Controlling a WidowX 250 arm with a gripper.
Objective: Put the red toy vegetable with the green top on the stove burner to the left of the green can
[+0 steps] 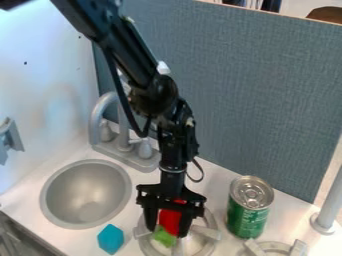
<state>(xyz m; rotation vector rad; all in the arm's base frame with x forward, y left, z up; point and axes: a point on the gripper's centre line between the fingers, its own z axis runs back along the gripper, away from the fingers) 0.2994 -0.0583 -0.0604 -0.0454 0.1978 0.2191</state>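
The black gripper (pixel 168 226) hangs down over the left stove burner (pixel 208 232), low in the view. Between its two fingers is a red object (pixel 169 220), with a finger close along each side of it. A light green piece (pixel 163 237) lies directly below the red object, over the burner; whether the two are joined I cannot tell. Left of the gripper, a blue faceted block (pixel 110 238) rests on the white counter. A green can with a silver top (pixel 247 220) stands upright to the right of the gripper.
A round grey sink (pixel 85 194) is set into the counter at left, with a grey faucet (pixel 124 140) behind it. Part of a second burner (pixel 275 246) shows at the lower right, near a grey post (pixel 330 205). A blue-grey panel (pixel 260 95) rises behind.
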